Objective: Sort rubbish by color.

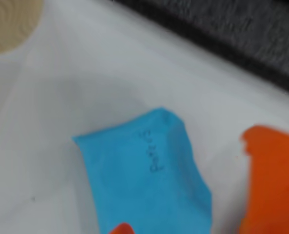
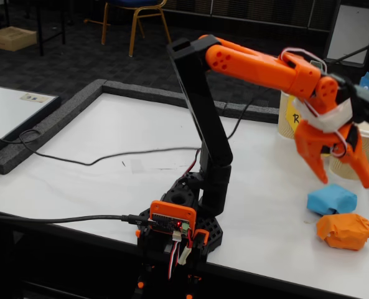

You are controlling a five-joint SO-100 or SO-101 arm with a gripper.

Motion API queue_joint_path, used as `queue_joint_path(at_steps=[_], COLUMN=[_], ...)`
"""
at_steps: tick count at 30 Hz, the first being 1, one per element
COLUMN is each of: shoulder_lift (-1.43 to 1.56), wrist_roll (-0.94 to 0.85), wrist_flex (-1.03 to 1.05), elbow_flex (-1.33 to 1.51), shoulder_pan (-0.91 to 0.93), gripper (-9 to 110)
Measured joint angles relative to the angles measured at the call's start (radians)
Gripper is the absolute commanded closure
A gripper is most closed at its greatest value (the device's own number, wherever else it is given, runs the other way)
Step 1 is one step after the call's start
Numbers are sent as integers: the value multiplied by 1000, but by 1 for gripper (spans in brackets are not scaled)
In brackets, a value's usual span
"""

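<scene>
A blue crumpled paper lump lies on the white table near its right edge in the fixed view. An orange lump rests just in front of it, close beside it. My gripper hangs open a little above the blue lump, its two orange fingers spread apart and pointing down with nothing between them. In the wrist view the blue lump fills the lower middle. One orange finger stands at its right, and the other finger's tip just shows at the bottom edge.
Beige ribbed paper cups and a yellow sign stand right behind the gripper. One cup's rim shows at the wrist view's top left. A dark foam border rims the table. A black cable crosses the table to the arm's base.
</scene>
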Motion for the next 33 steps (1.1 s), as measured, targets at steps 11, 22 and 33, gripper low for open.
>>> queue_joint_path(at_steps=[11, 22, 33], shoulder_lift=[-115, -149, -229], wrist_roll=[2, 2, 2], wrist_flex=[-67, 55, 51], elbow_flex=[8, -64, -130], shoulder_pan=[-6, -17, -55], gripper=[72, 71, 69])
